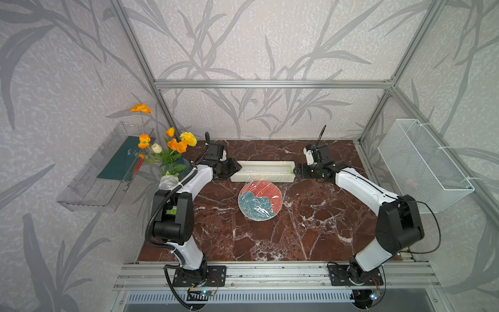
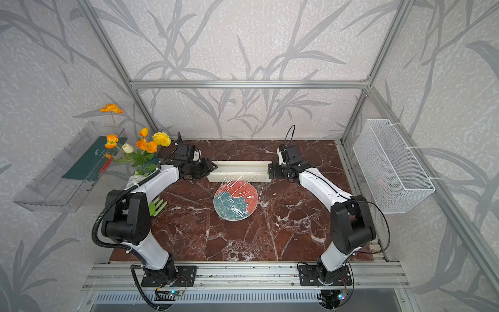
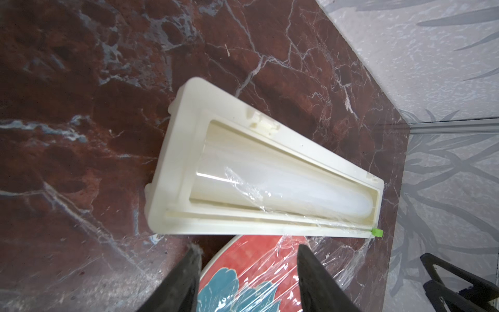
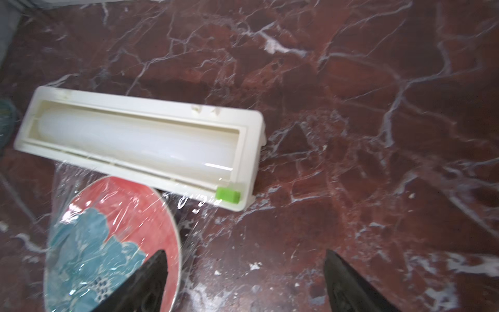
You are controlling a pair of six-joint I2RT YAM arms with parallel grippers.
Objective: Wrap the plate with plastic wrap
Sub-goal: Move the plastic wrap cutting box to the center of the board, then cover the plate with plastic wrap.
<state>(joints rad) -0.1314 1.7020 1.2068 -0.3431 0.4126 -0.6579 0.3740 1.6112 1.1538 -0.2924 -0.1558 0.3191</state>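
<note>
The coral-red plate [image 1: 260, 200] [image 2: 235, 200] with its teal flower lies mid-table. Crinkly plastic wrap [image 1: 256, 185] [image 4: 194, 216] is draped over it and reaches back to the front edge of the cream dispenser box [image 1: 263, 171] [image 3: 270, 173] just behind. The box's green slider [image 4: 228, 195] [image 3: 377, 232] sits at its right end. My left gripper [image 1: 234, 168] [image 3: 247, 247] hovers open at the box's left end, above the plate's rim [image 3: 243, 270], with nothing in it. At the box's right end, my right gripper [image 1: 295, 170] [image 4: 244, 252] hangs open and empty over bare marble beside the plate [image 4: 113, 243].
A vase of orange and yellow flowers [image 1: 172, 159] stands at the back left, close behind the left arm. A clear shelf [image 1: 105, 173] hangs on the left wall and a white wire basket [image 1: 421, 164] on the right. A green object [image 2: 158, 206] lies by the left arm.
</note>
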